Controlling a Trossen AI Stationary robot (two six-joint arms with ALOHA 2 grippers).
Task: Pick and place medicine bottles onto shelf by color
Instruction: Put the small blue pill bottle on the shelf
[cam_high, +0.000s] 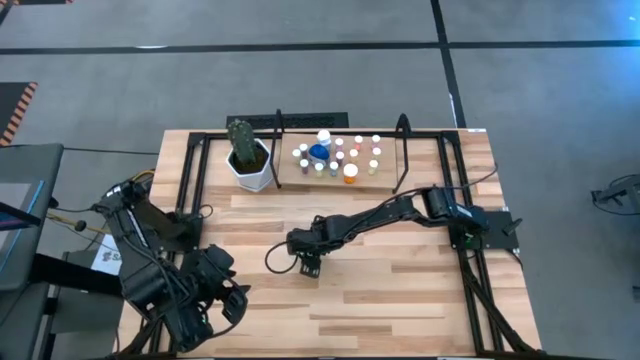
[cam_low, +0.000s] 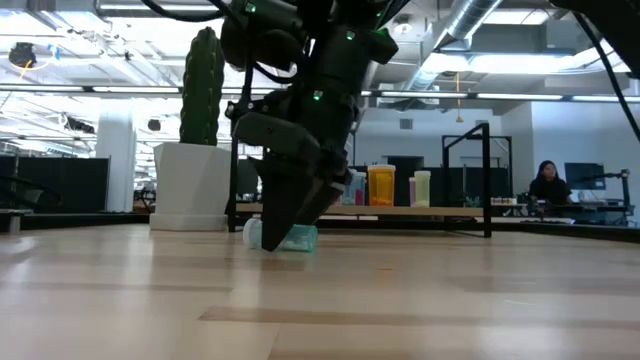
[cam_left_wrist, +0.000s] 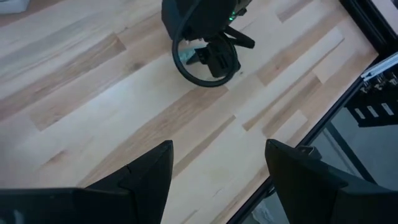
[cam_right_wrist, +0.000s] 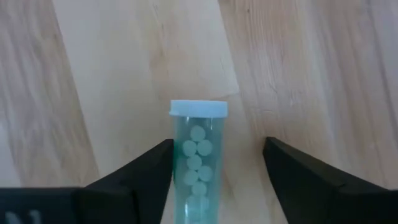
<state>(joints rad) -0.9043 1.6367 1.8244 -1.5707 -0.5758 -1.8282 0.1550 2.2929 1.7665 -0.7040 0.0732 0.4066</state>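
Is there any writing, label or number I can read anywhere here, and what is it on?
No text can be read.
Teal bottle between the right gripper's fingers: no label shows, only pills inside.
Bottles on the shelf: too small to read.

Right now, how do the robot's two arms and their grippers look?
Both arms are dark, nearly black, and jointed. The right arm has a black cable looping beside its gripper and small green lights on its wrist. Each gripper, also the left gripper, has two flat, tapered black fingers.
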